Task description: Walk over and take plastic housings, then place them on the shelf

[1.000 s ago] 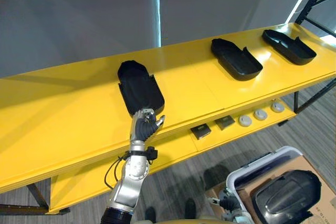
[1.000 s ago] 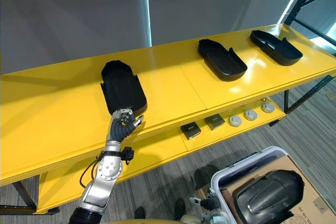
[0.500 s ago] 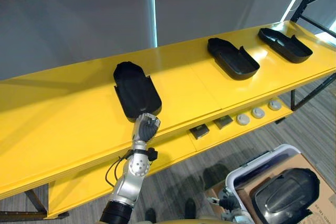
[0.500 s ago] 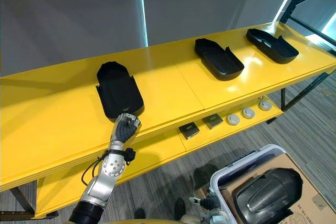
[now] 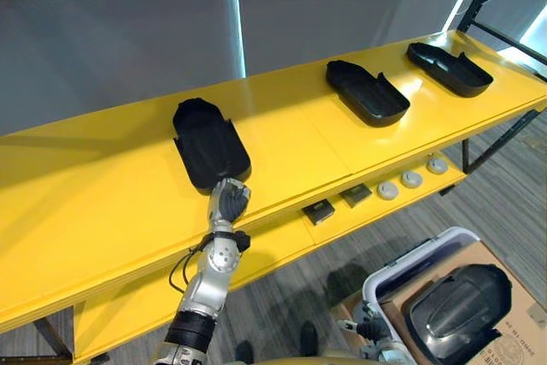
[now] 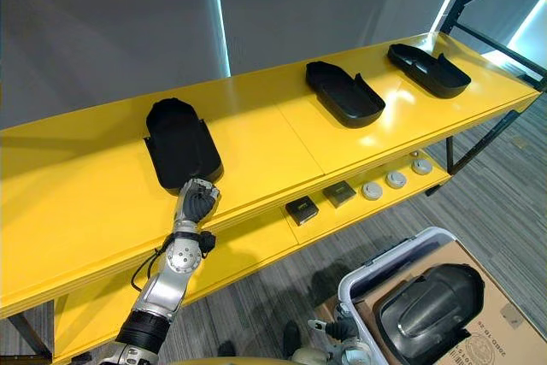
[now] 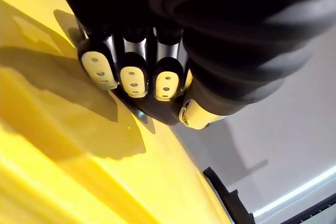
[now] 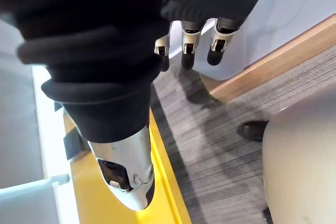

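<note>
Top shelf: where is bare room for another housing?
On the top shelf, the widest bare stretch lies left of the left housing; another lies between it and the middle housing. Tighter between that and the right housing.

Top shelf [image 5: 102, 203]: 3 black plastic housings [image 5: 211, 144] [image 5: 367, 93] [image 5: 449, 68]. Lower shelf [image 5: 273, 241]: 2 dark sq. blocks [image 5: 318, 211] [image 5: 357, 195], 3 round pale discs [image 5: 388, 190] [image 5: 412, 179] [image 5: 437, 164]. Btm right: 1 white bin [image 5: 419, 254], 1 cardboard box [image 5: 521, 339] w/ 1 more dark housing [image 5: 457, 314] in it.
</note>
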Robot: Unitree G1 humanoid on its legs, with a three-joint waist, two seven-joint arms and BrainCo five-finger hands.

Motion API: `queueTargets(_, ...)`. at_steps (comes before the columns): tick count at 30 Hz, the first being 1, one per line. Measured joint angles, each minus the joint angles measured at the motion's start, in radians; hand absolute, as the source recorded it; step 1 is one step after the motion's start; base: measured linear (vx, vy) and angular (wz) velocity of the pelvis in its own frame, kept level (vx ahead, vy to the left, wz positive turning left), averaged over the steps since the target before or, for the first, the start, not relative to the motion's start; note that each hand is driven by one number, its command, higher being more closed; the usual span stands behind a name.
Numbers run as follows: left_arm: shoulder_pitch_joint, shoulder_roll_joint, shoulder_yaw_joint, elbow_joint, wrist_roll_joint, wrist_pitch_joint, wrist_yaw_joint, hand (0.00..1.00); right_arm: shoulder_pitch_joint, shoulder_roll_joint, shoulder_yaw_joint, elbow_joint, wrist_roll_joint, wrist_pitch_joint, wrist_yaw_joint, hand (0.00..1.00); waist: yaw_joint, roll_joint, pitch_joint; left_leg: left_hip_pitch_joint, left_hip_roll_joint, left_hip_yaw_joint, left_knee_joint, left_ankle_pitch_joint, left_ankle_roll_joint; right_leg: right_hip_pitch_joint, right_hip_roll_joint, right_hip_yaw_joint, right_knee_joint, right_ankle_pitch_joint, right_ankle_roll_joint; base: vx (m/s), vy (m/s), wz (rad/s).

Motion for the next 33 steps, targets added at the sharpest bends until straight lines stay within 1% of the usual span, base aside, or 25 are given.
queueTargets(4,-0.050,0.012,0.018,0.034,-0.001,0.006,0.008,1.00,-0.001,0.000,0.000,-0.002,-0.017,0.000,0.001,0.00,-0.001,-0.001,0.000,0.001,0.000,0.000,0.000,0.000,0.002,0.000,0.000,0.000,0.001,0.001,-0.002,0.00,0.000,0.00)
queueTargets(10,-0.070,0.014,0.051,0.047,-0.001,0.024,0.013,1.00,-0.001,0.000,0.000,-0.004,-0.018,0.000,0.002,0.00,-0.007,-0.004,-0.001,0.001,0.000,0.001,0.000,-0.001,0.003,0.000,0.001,0.002,0.003,0.004,-0.005,0.00,0.000,0.00)
queueTargets(20,-0.090,0.022,0.053,0.068,-0.004,0.038,0.015,1.00,0.001,0.000,0.000,-0.012,-0.029,0.000,0.019,0.00,-0.013,-0.008,-0.002,0.002,0.000,0.003,0.000,-0.002,0.003,0.000,0.001,0.004,0.003,0.003,-0.004,0.00,0.000,0.00)
queueTargets(22,-0.089,0.022,0.052,0.051,-0.009,0.038,0.015,1.00,0.001,0.000,0.000,-0.012,-0.029,0.001,0.019,0.00,-0.011,-0.009,-0.002,0.002,0.000,0.002,0.000,-0.002,0.003,0.000,0.001,0.003,0.003,0.003,-0.004,0.00,0.000,0.00)
queueTargets(24,-0.079,0.021,0.046,-0.013,-0.027,0.038,0.015,1.00,0.001,0.000,0.000,-0.012,-0.029,0.001,0.018,0.00,-0.005,-0.010,-0.001,0.001,0.000,-0.001,0.000,-0.001,0.003,0.001,0.000,-0.001,0.003,0.004,-0.005,0.00,0.000,0.03)
queueTargets(25,-0.069,0.020,0.039,-0.081,-0.039,0.034,0.015,1.00,0.001,0.000,-0.001,-0.012,-0.029,0.002,0.018,0.00,-0.002,-0.010,-0.001,0.000,0.000,-0.004,0.000,-0.001,0.004,0.001,0.000,-0.005,0.003,0.004,-0.005,0.00,0.000,0.06)
queueTargets(27,-0.038,0.019,0.034,-0.225,-0.058,0.004,0.015,1.00,0.001,-0.001,-0.001,-0.010,-0.028,0.002,0.018,0.00,-0.001,-0.010,-0.001,-0.001,0.000,-0.015,0.000,-0.003,0.002,0.003,-0.001,-0.008,0.004,0.003,-0.004,0.00,0.001,0.10)
queueTargets(29,0.002,0.020,0.036,-0.417,-0.086,-0.058,0.017,1.00,-0.002,-0.005,-0.001,0.002,-0.024,0.002,0.018,0.00,0.007,-0.010,-0.001,-0.004,-0.001,-0.029,0.002,-0.004,0.001,0.005,-0.001,-0.015,0.004,0.001,-0.002,0.01,0.003,0.13)
queueTargets(30,0.010,0.020,0.040,-0.458,-0.095,-0.072,0.017,1.00,-0.004,-0.006,-0.001,0.008,-0.024,0.002,0.018,0.00,0.012,-0.010,-0.001,-0.003,-0.001,-0.031,0.003,-0.004,0.001,0.006,-0.001,-0.017,0.004,0.001,-0.002,0.01,0.004,0.09)
queueTargets(31,0.029,0.020,0.057,-0.538,-0.114,-0.098,0.019,1.00,-0.003,-0.008,-0.001,0.013,-0.024,0.002,0.018,0.00,0.024,-0.010,-0.002,-0.002,-0.001,-0.033,0.005,-0.003,0.002,0.009,-0.001,-0.019,0.004,0.000,-0.002,0.00,0.005,0.07)
queueTargets(32,0.059,0.019,0.095,-0.616,-0.136,-0.128,0.026,1.00,-0.005,-0.010,-0.001,0.019,-0.024,0.002,0.018,0.00,0.030,-0.009,-0.002,-0.003,-0.001,-0.037,0.005,-0.003,0.002,0.010,-0.001,-0.023,0.004,0.000,-0.002,0.00,0.005,0.08)
queueTargets(33,0.078,0.019,0.123,-0.652,-0.150,-0.140,0.035,1.00,-0.005,-0.010,-0.001,0.019,-0.024,0.002,0.017,0.00,0.029,-0.009,-0.002,-0.004,-0.001,-0.041,0.005,-0.003,0.003,0.010,-0.002,-0.027,0.004,0.000,-0.003,-0.01,0.004,0.13)
